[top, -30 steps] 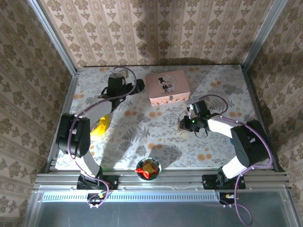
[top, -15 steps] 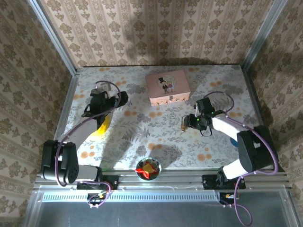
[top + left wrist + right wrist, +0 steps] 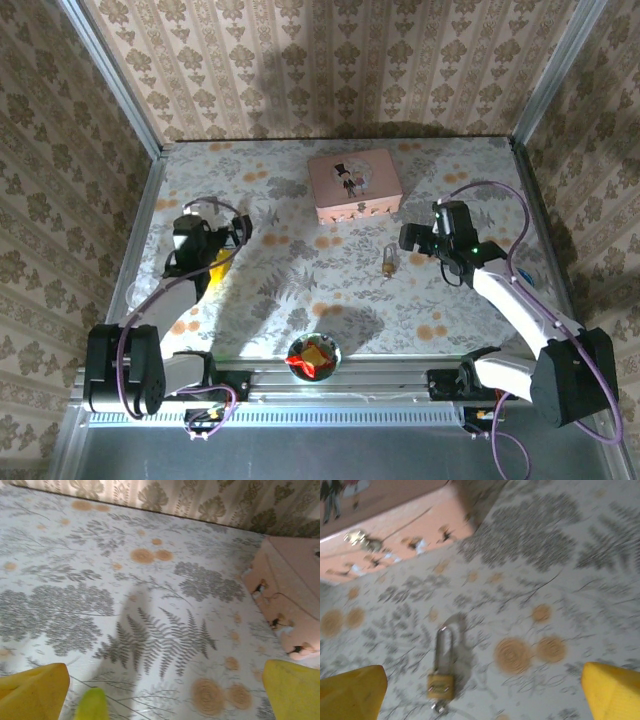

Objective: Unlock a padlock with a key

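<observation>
The small brass padlock lies flat on the floral tablecloth, right of centre, and nothing touches it. In the right wrist view the padlock shows its silvery shackle pointing away, with a small metal stub, apparently the key, at the body's lower end; blur hides the detail. My right gripper hangs just right of the padlock, and this same right gripper stands open with yellow fingertips wide apart. My left gripper is open at the left, far from the padlock, over bare cloth.
A pink tin box sits at the back centre, also seen as the box in the left wrist view. A yellow banana toy lies under the left arm. A small bowl of red-wrapped things stands at the near edge. Metal frame posts border the table.
The right gripper opened and drew back to the right, leaving the padlock lying on the cloth. The left arm pulled back from the table's rear toward the near left.
</observation>
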Available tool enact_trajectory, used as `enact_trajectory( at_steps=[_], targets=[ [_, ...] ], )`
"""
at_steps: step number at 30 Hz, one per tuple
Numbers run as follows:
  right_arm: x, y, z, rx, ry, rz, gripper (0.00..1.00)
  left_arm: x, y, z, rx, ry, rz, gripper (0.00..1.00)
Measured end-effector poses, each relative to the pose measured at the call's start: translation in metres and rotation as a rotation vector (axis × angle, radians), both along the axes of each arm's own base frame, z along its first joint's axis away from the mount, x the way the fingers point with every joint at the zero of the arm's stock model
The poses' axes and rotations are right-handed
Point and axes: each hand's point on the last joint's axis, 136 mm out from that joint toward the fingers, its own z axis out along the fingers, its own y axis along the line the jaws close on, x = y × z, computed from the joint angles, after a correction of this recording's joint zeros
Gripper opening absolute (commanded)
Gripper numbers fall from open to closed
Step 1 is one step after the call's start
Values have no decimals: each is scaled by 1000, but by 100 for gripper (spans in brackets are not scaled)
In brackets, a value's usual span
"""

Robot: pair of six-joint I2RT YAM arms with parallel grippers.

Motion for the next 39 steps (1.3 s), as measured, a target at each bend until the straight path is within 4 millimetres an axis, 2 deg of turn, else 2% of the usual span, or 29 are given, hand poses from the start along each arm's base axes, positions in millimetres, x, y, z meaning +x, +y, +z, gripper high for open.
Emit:
enact_trajectory(
  at_steps=[7,13,19,24,30,34,39],
  targets=[
    [13,-42,-5,-181,-104,-127,100,3,34,-6,79,-86,68,100],
    [25,-60,-9,-286,-186,-153,100,8,53,5,159,-160,101,100],
    [33,-75,-18,-339,-258,-169,100,8,70,-4,182,-155,133,100],
    [46,-89,-19,-344,-299,-200,100,8,66,-9,185,-160,99,100],
    [58,-97,-32,-313,-326,-203,100,13,59,-33,179,-132,46,100],
    [62,-93,-45,-287,-321,-167,100,15,55,-54,176,-92,19,100],
    [60,-84,-52,-243,-369,-104,100,17,48,-54,181,-124,-24,100]
  ],
)
